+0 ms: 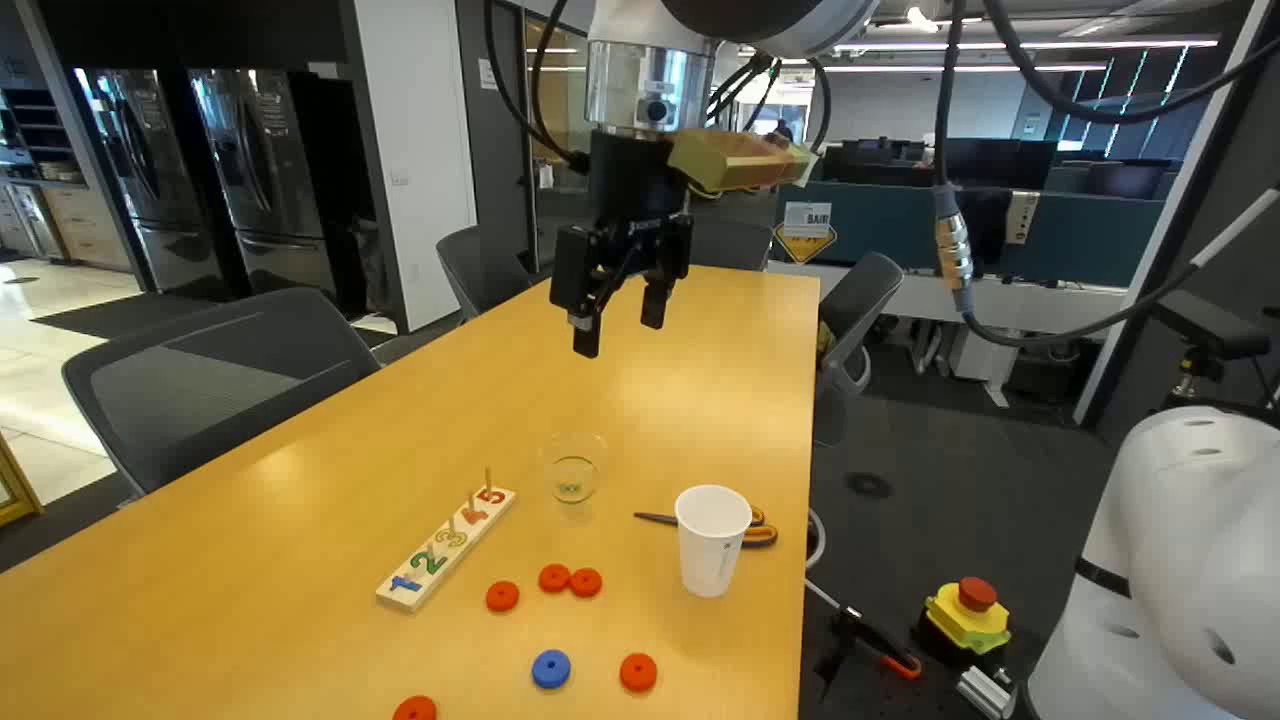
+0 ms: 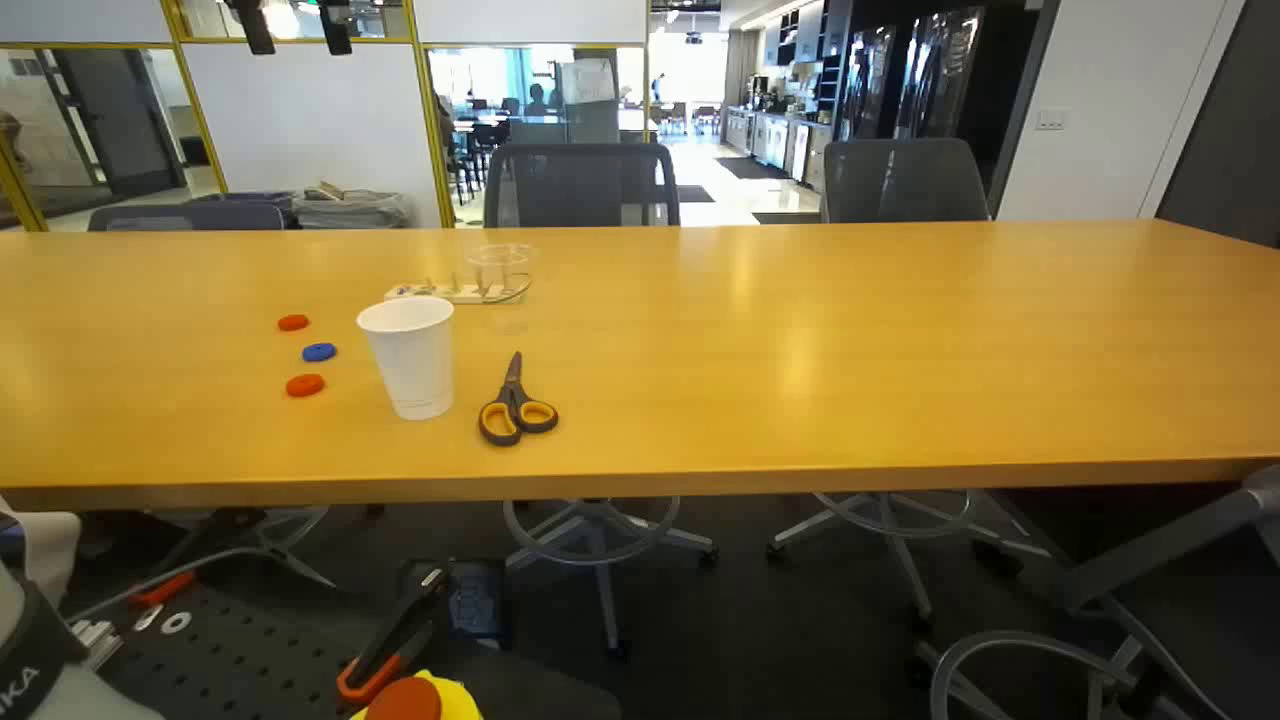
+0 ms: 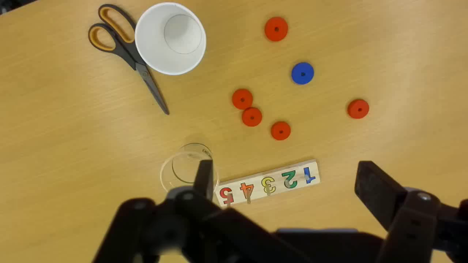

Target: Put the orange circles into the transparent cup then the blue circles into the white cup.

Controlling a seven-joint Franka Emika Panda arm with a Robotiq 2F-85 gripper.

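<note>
Several orange-red circles with small centre holes lie flat on the table, among them a touching pair (image 3: 242, 95) and single ones (image 3: 280, 128) (image 3: 358, 106) (image 3: 276, 23). One blue circle (image 3: 302, 69) lies among them; it also shows in both exterior views (image 1: 540, 672) (image 2: 319, 352). The transparent cup (image 3: 175, 171) stands upright beside the number board, also in an exterior view (image 1: 573, 470). The white cup (image 3: 150, 40) stands upright with nothing inside, also in an exterior view (image 1: 708, 560). My gripper (image 1: 620, 325) is open and empty, high above the table; its fingers spread wide in the wrist view (image 3: 285, 175).
A wooden number board (image 1: 440, 545) with upright pegs lies beside the transparent cup. Scissors (image 3: 128, 53) with orange-black handles lie against or close to the white cup, near the table's edge (image 2: 640, 485). Chairs (image 1: 220, 380) stand around the table (image 1: 700, 380).
</note>
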